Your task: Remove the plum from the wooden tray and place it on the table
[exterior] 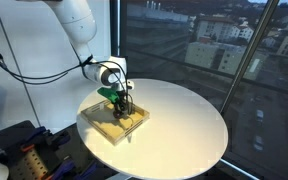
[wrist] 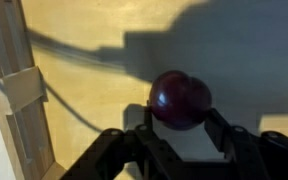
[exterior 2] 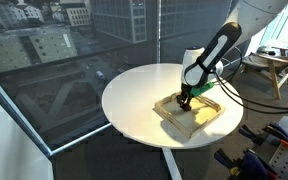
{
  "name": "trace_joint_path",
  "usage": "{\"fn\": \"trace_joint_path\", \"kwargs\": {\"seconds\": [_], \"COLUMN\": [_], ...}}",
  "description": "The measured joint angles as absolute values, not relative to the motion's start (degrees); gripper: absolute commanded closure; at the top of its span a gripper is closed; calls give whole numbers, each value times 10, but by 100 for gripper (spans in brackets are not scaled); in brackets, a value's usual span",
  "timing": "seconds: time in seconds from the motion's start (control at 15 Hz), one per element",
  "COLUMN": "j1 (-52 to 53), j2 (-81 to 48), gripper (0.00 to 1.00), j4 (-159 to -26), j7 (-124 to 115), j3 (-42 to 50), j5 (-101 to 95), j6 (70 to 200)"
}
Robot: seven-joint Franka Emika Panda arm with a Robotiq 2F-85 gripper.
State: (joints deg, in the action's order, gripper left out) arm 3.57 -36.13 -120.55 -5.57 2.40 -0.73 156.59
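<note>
My gripper point(wrist: 179, 120) holds the plum point(wrist: 179, 95), with its jaws pressed on both sides of it, low over the floor of the wooden tray point(wrist: 84, 50). The tray's low rim point(wrist: 6, 60) runs near the plum. The tray sits by the edge of the white table point(exterior: 184, 125), next to a big window point(exterior: 204, 60).

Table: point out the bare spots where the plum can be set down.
The table is bare from the tray across to its edge by the window. Over the tray it is crowded: the gripper holds the plum there.
</note>
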Motion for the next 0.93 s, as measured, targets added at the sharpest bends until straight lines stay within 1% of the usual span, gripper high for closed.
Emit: {"fn": "trace_joint_path", "kwargs": {"seconds": [0.93], "j1": [39], "j2": [-316], "gripper": [69], "j4": [-1198], "j7": [-56], "j3": [29], "j5": [-8], "j6": [1486]}}
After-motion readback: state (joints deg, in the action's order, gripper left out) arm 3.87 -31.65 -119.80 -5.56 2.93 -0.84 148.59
